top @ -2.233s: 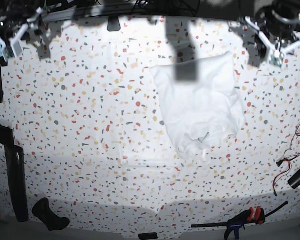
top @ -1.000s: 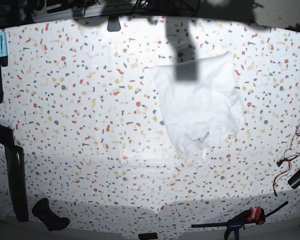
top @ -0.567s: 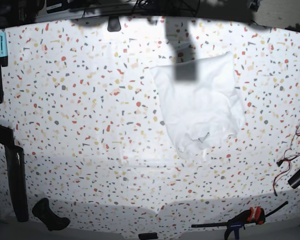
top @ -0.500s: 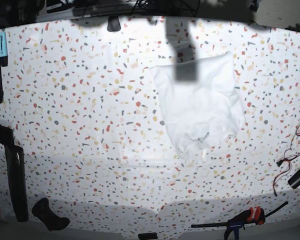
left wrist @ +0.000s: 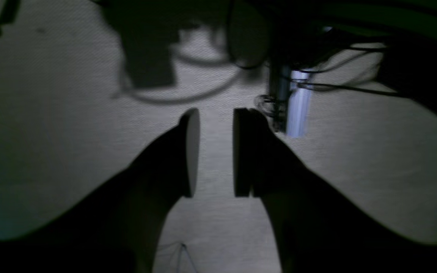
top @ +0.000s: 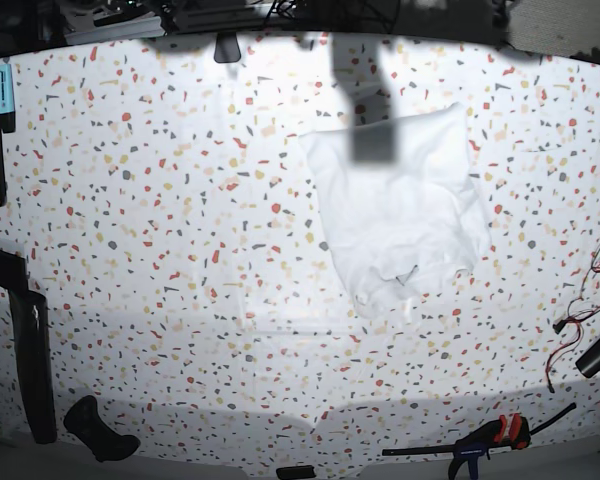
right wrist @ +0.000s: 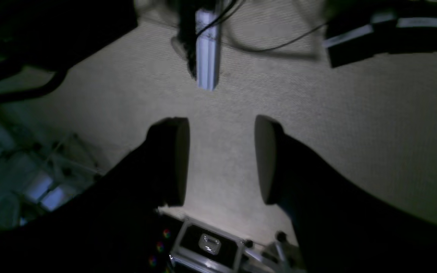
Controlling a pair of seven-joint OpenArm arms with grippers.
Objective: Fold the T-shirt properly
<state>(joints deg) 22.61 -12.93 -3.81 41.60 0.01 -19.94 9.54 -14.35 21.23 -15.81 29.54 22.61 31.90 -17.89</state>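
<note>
A: Where is the large plain white cloth T-shirt (top: 400, 205) at this moment?

B: It lies folded into a compact, roughly square packet on the white speckled terrazzo worktop (top: 160, 250), toward the far right part in the base view. Its near edge looks a little uneven, with a small loose corner that sticks out.

A: And the two arms?

B: Neither arm appears in the base view. Both wrist cameras look at a beige carpet floor (left wrist: 374, 159), not at the worktop. The left gripper (left wrist: 214, 151) has its jaws spread with a narrow gap and nothing between them. The right gripper (right wrist: 222, 159) has its jaws spread wider, also with nothing inside.

A: So the folding seems finished?

B: I judge that it is nearly or fully done, since the arms are away from the cloth.

A: What can go wrong from here?

B: If an arm returns to tidy the ragged near edge, a jaw can catch only the top layer and pull the packet open. A push from the side can also slide the soft cloth across the smooth worktop, toward the red and black cables (top: 590, 290) at the right edge.
</note>
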